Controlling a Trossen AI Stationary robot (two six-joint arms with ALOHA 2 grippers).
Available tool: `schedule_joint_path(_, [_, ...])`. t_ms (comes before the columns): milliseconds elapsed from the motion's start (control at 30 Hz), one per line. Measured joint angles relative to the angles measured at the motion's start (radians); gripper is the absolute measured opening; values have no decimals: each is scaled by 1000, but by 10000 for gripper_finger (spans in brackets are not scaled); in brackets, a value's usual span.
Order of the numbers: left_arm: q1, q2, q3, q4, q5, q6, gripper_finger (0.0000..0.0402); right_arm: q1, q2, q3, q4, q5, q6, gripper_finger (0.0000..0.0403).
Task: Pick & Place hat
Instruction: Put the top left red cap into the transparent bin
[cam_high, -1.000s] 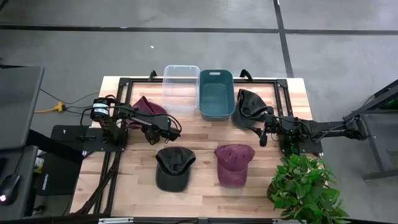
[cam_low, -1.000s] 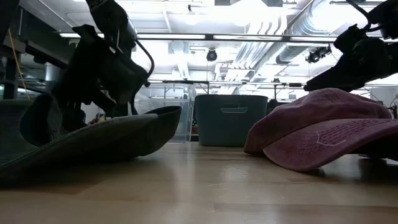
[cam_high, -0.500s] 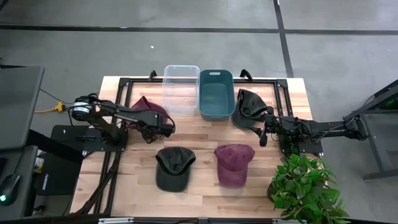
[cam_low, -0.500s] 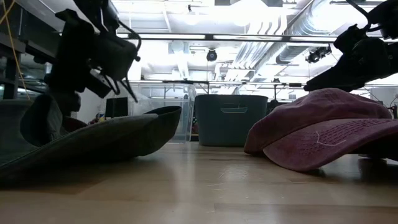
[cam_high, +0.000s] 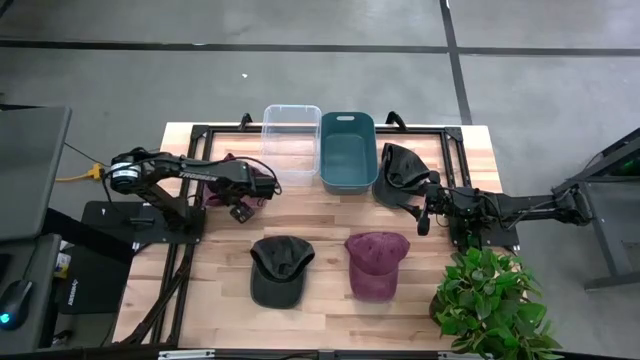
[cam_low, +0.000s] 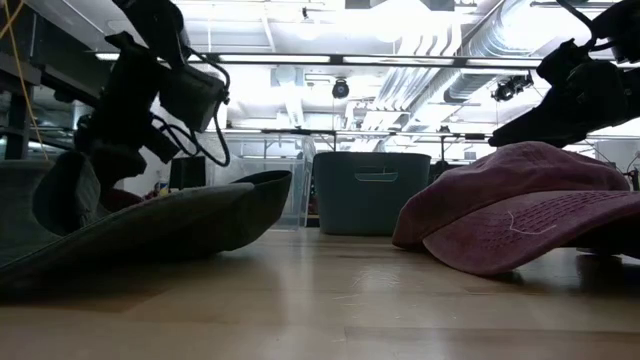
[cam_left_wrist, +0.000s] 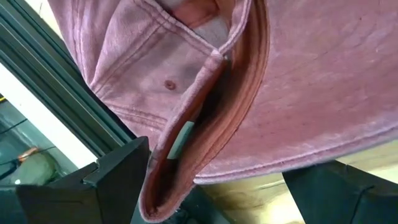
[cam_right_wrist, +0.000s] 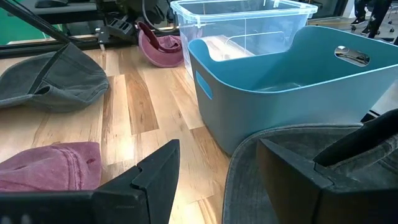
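We see our left tool (cam_high: 262, 185) spread over the far-left crumpled maroon cloth cap (cam_left_wrist: 261, 93); right tool (cam_high: 424, 208) spread, waiting beside the grey cap (cam_high: 400, 166).

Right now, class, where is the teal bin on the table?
In the high view the teal bin sits at the table's far edge, near the middle, touching the clear bin on its left, with a dark grey hat just to its right.

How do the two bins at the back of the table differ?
The clear bin is see-through with thin straight walls; the teal bin is opaque with rounded corners and a slot handle. The clear bin stands nearer the left gripper, which is at a maroon cap; the teal bin is nearer the right gripper. Both stand upright, side by side, with no hat inside.
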Motion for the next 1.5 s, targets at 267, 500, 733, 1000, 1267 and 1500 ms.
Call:
schedule_joint_path(267, [20,0,0,1,-2,0,339,0,0,0,0,0,0,208])
schedule_joint_path(500, [25,1,0,4,27,18,301,0,0,0,0,0,0,208])
schedule_joint_path(733, [25,1,0,3,26,18,204,0,0,0,0,0,0,208])
schedule_joint_path(1000, [10,2,1,3,23,18,96,0,0,0,0,0,0,208])
schedule_joint_path(1267, [-55,2,2,1,44,26,8,0,0,0,0,0,0,208])
schedule_joint_path(1500, [-149,2,10,-14,53,26,4,0,0,0,0,0,0,208])
